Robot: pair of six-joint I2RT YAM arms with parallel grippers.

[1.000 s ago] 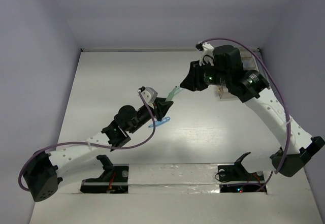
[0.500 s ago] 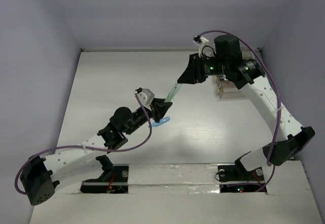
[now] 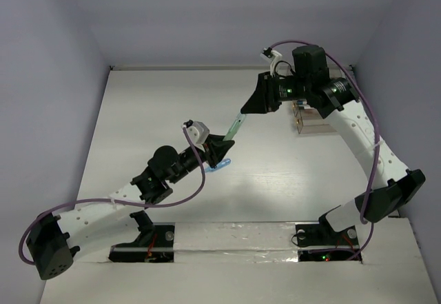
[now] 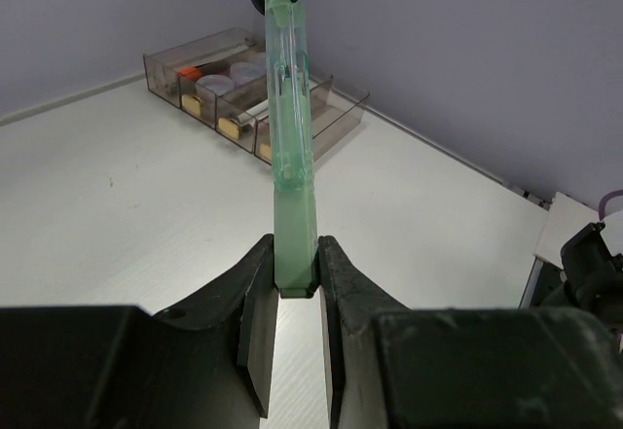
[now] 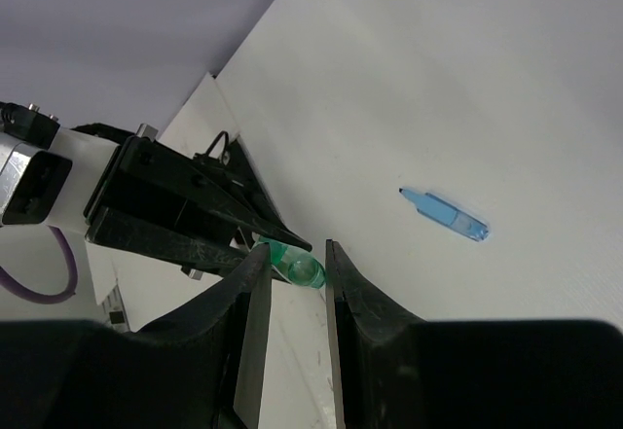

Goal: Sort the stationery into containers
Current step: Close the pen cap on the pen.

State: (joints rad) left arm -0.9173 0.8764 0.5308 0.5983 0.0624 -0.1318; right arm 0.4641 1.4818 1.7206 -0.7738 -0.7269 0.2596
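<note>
The left gripper (image 4: 294,254) pinches one end of the pale green highlighter (image 4: 289,108) and the right gripper (image 3: 247,107), at its one o'clock from above, pinches the other end.

Above the middle of the table (image 3: 138,111), a pale green highlighter (image 3: 235,127) slants between the left gripper (image 3: 226,143) and the right gripper (image 3: 244,111). A light blue highlighter (image 3: 216,167) lies just nearer. The organiser (image 3: 311,125) sits towards the far right corner, partly hidden by the right arm.
</note>
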